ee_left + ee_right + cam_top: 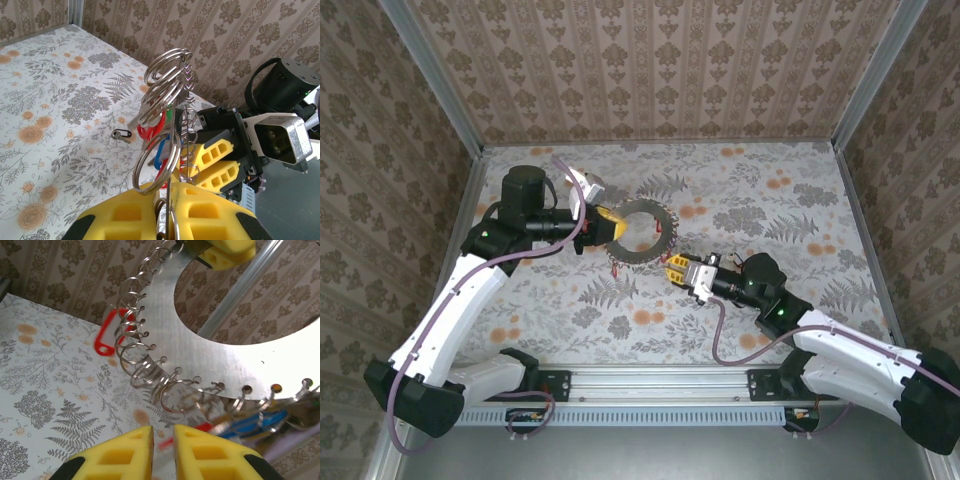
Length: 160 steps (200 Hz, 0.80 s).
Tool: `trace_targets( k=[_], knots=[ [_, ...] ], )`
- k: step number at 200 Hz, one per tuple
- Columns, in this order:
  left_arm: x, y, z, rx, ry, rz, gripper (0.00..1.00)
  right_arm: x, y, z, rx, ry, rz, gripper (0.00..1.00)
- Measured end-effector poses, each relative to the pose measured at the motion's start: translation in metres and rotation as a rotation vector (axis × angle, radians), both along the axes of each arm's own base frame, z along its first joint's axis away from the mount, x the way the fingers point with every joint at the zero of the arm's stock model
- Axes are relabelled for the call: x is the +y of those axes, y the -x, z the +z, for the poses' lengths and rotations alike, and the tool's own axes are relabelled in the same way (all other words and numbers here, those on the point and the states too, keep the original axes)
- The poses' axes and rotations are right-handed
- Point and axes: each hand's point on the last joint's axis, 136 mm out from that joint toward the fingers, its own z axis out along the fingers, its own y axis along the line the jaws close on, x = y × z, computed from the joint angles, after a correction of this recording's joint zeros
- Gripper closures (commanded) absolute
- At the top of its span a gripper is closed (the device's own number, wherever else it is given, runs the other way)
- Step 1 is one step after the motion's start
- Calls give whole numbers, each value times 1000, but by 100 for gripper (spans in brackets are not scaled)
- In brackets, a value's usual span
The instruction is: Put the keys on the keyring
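Observation:
The keyring (663,248) is a flat metal ring with holes round its rim, fringed with split rings (162,85). It is held upright above the table. My left gripper (612,225) is shut on its left edge, and in the left wrist view the plate runs edge-on between the yellow fingers (140,215). Keys with red (107,332) and blue (250,422) tags hang from it. One loose dark-headed key (121,135) lies on the table. My right gripper (163,435) sits just below the ring's lower edge (200,325), its fingers a narrow gap apart with nothing between them.
The floral tablecloth (770,210) covers the table, which has patterned walls on three sides. Metal frame posts (875,75) stand at the back corners. The right arm's wrist (280,135) is close behind the ring in the left wrist view.

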Motion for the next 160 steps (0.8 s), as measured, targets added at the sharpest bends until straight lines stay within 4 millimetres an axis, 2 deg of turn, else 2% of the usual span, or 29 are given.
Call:
trace_targets(
  k=[19, 74, 160],
  knots=[
    [0, 0, 0, 0, 0, 0, 100, 5, 1, -1, -8, 3, 13, 84],
    [0, -1, 0, -2, -2, 5, 100, 13, 6, 5, -28, -3, 34, 83],
    [1, -3, 0, -7, -4, 14, 100, 14, -10, 4, -78, 13, -55, 78]
  ],
)
